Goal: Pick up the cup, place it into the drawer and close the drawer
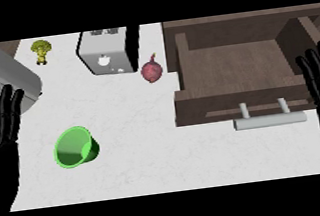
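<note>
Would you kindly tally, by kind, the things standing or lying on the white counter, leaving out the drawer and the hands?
Cups: 1, the green cup
Vegetables: 2, the broccoli and the purple-red vegetable
Appliances: 2, the toaster and the large grey appliance at the left edge
Total: 5

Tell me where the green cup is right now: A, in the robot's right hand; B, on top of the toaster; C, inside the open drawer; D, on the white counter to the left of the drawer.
D: the green cup sits on the white counter, left of the open drawer, which holds nothing.
</note>
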